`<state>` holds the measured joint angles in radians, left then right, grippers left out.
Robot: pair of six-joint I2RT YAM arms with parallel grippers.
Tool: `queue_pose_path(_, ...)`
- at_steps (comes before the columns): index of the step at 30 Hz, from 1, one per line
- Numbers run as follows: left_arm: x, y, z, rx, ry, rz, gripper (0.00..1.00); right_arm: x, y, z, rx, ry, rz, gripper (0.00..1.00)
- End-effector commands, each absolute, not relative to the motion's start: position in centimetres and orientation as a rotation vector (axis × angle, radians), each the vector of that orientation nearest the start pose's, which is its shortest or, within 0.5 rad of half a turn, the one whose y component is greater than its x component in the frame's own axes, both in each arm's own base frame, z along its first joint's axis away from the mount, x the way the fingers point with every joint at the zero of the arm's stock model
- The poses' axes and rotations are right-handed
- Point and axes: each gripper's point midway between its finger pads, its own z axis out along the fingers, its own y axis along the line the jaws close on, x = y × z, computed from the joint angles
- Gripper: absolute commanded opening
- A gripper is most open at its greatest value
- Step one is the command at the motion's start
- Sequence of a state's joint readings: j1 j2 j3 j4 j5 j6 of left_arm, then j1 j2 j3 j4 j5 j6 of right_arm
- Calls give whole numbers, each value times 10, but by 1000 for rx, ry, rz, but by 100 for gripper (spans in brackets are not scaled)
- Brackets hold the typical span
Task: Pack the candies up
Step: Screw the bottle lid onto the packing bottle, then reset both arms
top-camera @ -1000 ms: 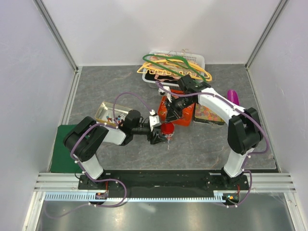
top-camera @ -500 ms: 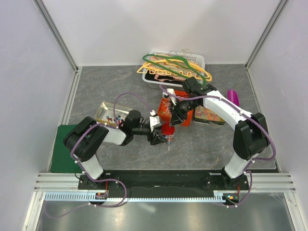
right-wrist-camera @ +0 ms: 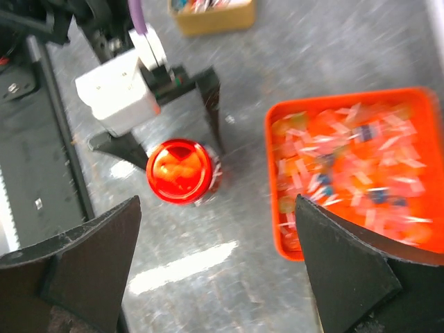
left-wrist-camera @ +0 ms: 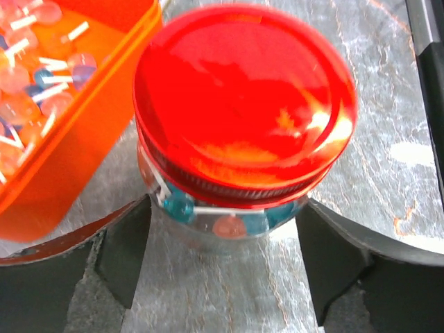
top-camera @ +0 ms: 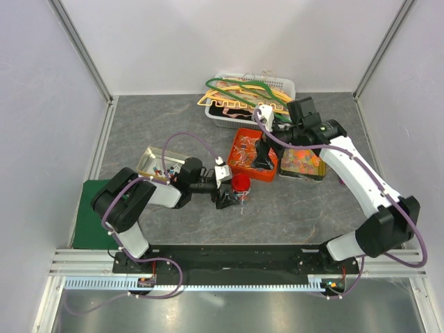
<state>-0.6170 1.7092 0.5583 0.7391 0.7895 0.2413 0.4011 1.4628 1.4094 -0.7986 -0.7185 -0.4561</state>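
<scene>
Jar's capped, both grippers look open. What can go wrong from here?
1. The left gripper closely straddles the red-lidded glass jar; a skewed retreat could tip it.
2. The jar stands close beside the orange plastic tray of wrapped candies; a nudge could shove one into the other.

A robot lab test cell: white panel walls [top-camera: 243, 41] in aluminium framing [top-camera: 83, 48] rise far beyond the left gripper [left-wrist-camera: 223, 260], with a grey tabletop [top-camera: 159, 125] beneath it (stone-patterned). On its near side lie a black base plate [top-camera: 236, 257] and a slotted cable duct [top-camera: 208, 283].
</scene>
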Motion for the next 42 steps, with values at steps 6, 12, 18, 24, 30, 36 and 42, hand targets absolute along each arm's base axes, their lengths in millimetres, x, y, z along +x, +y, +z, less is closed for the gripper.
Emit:
queue_pose_path(6, 239, -313, 51, 1335, 1558, -1022, 100, 309, 216, 258, -1112, 1881, 623, 98)
queue_pose_path(12, 239, -294, 76, 1418, 1517, -853, 100, 327, 189, 281, -951, 1898, 457, 98)
queue_pose_path(18, 224, -281, 118, 1431, 1521, -880, 100, 339, 159, 287, -841, 1963, 276, 98)
queue_pose_path(24, 254, -258, 146, 1402, 1711, -636, 100, 343, 125, 311, -686, 1958, 86, 98)
queue_pose_path(30, 305, -197, 211, 1122, 1807, -194, 100, 349, 71, 374, -399, 1791, -192, 98)
queue_pose_path(36, 348, -113, 350, 647, 1736, -55, 100, 335, 47, 445, -225, 1622, -238, 98)
queue_pose_path(42, 363, -45, 438, 342, 1653, -16, 100, 303, 39, 496, -168, 1449, -177, 98)
